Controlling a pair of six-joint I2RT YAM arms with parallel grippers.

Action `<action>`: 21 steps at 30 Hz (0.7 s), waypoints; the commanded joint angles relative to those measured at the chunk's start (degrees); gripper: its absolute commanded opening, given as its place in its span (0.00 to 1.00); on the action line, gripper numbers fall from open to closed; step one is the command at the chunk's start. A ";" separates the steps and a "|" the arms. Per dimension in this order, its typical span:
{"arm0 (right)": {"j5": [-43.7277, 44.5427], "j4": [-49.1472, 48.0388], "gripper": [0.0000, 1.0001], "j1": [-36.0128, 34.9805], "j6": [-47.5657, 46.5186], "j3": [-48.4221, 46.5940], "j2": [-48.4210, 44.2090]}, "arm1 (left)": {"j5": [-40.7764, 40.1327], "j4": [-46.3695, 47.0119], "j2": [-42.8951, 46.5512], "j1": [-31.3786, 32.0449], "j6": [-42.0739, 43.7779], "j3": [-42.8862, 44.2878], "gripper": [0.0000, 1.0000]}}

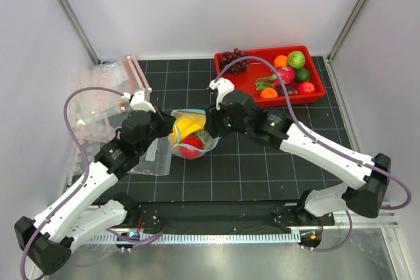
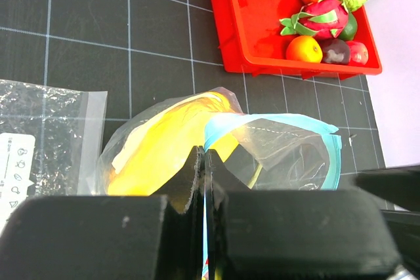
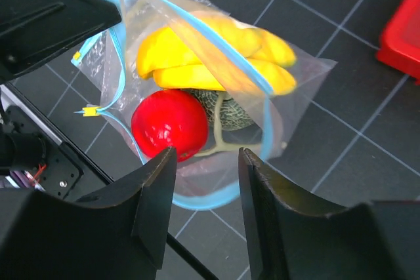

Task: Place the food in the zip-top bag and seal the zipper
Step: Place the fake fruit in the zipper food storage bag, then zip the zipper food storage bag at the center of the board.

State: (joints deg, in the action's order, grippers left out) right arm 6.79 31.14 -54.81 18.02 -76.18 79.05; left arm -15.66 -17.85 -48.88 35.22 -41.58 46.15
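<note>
loading looks finished, sealing is the step in hand. the clear soft zip-top bag [image 3: 308, 77] is held up by the left gripper above the middle of the black gridded worktop [image 1: 262, 175], between the two arms. inside it sit the yellow toy banana [image 3: 210, 57], the small red round fruit [image 3: 169, 122] and, under the banana, the dull green netted melon [image 3: 226, 111]. the narrow teal-blue zipper strip [image 2: 282, 120] gapes in a loop, mouth unsealed. left gripper [image 2: 204, 162] is clenched on the strip at the bag's left edge. right gripper [image 3: 205, 181] is at the right side of the mouth with jaws apart, grasping nothing; whether it touches the plastic, cannot tell. judgement: the next move calls for bringing the two sides of the strip together while the left holds the end, then pinching and sliding along the full width; the bulging fruit may hold the mouth apart. the red plastic tray [image 2: 252, 24] of other fruit sits far right. writing: a spare clear bag [image 2: 59, 116] on the left carries a white printed panel [image 2: 16, 168] with small icons, too small to read; no brand visible.
</note>
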 commanded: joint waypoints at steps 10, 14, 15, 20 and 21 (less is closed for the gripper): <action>10.44 8.15 0.53 -0.74 3.16 0.42 -1.45 | -1.65 1.32 0.89 0.02 0.45 0.08 0.00; 9.74 7.01 0.43 -0.74 3.07 -0.37 2.68 | 1.06 3.07 1.51 0.02 0.28 -0.62 0.00; 9.39 6.31 0.35 -0.74 3.07 -0.28 3.30 | 1.85 3.60 1.68 0.02 0.27 -0.80 0.00; 9.30 3.23 0.01 -0.65 4.65 0.07 3.67 | 8.62 7.12 2.04 0.02 1.15 -1.41 0.00; 9.38 2.97 0.01 -0.65 4.92 0.42 2.70 | 11.59 7.73 1.95 0.02 1.15 -1.41 0.00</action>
State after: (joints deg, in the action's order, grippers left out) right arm 15.33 37.58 -55.18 21.65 -75.57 84.79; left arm -10.55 -15.49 -47.79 35.22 -41.50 44.88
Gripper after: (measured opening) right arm 0.038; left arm 0.008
